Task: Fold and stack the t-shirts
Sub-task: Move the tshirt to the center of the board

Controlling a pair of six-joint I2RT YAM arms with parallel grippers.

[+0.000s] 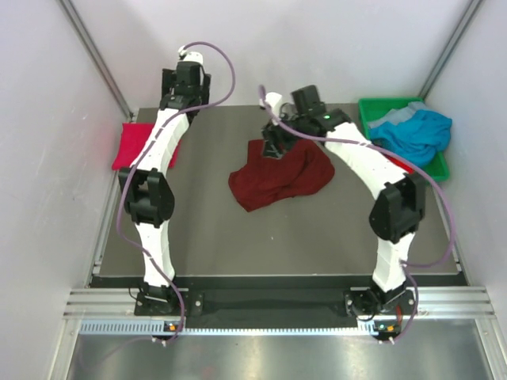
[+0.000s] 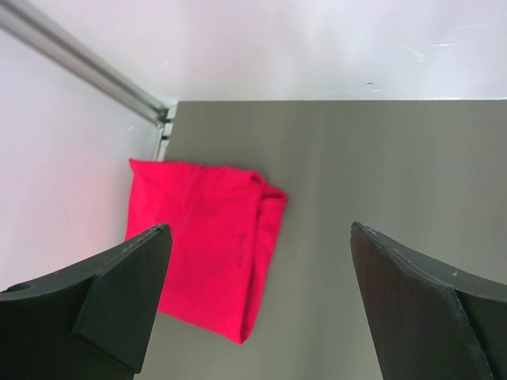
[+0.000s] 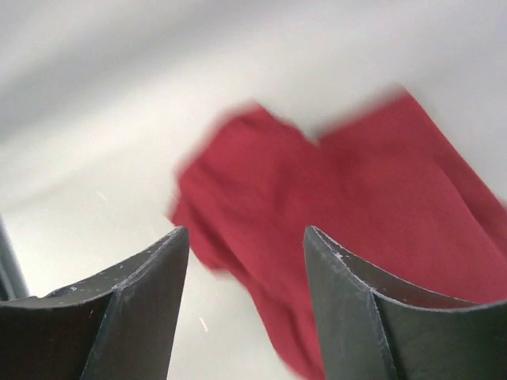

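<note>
The dark maroon t-shirt [image 1: 279, 176] lies crumpled at mid-table. My right gripper [image 1: 273, 145] hovers over its far edge, open and empty. The right wrist view shows the gripper [image 3: 245, 231] with jaws apart and the shirt [image 3: 380, 206] blurred beneath. The crimson red t-shirt [image 1: 127, 146] lies folded at the far left, partly hidden by my left arm. My left gripper [image 1: 188, 77] is raised near the back wall, open and empty. In the left wrist view the gripper [image 2: 258, 229] is above the red shirt [image 2: 210, 237]. The teal-blue t-shirt [image 1: 412, 131] lies bunched in the bin.
A green plastic bin [image 1: 371, 107] stands at the far right corner of the dark table [image 1: 238, 237]. White walls with metal rails [image 2: 87, 63] close in the back and both sides.
</note>
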